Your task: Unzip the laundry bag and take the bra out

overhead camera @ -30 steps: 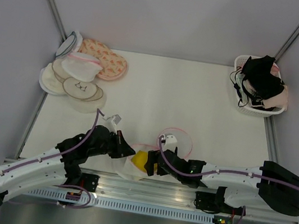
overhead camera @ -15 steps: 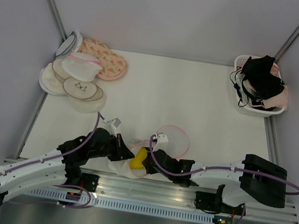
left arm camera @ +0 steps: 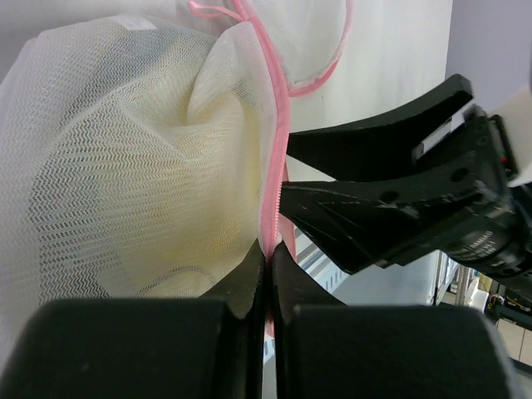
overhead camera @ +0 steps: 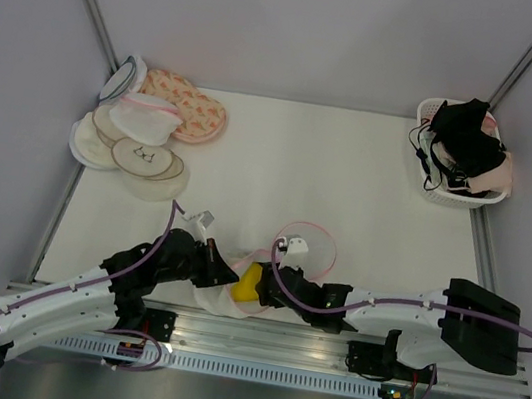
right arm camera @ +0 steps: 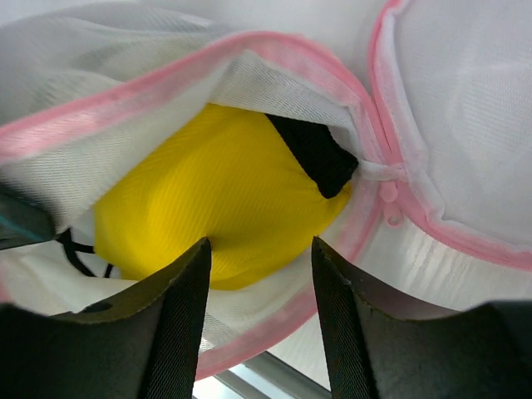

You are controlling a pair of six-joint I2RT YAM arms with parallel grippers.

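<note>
The laundry bag [overhead camera: 217, 300] is a white mesh pouch with pink zipper trim [left arm camera: 277, 150], lying unzipped at the table's near edge. Its round lid [overhead camera: 305, 246] is flapped back to the right. A yellow bra [overhead camera: 250, 283] with a black part fills the opening [right arm camera: 216, 208]. My left gripper [left arm camera: 269, 253] is shut on the pink trim at the bag's rim [overhead camera: 219, 271]. My right gripper [right arm camera: 259, 249] is open at the mouth of the bag, its fingertips [right arm camera: 187, 283] either side of the bra's lower edge. The zipper pull [right arm camera: 389, 204] hangs beside the lid.
A white basket [overhead camera: 420, 184] heaped with dark and pink garments stands at the back right. Other pouches, one peach floral [overhead camera: 192, 107] and one cream disc with a bra drawing [overhead camera: 143, 157], lie piled at the back left. The metal rail [overhead camera: 264, 339] runs just below the bag.
The right gripper has pushed left into the bag's mouth, and the bag and lid have shifted slightly left. The left gripper keeps its hold on the trim.
</note>
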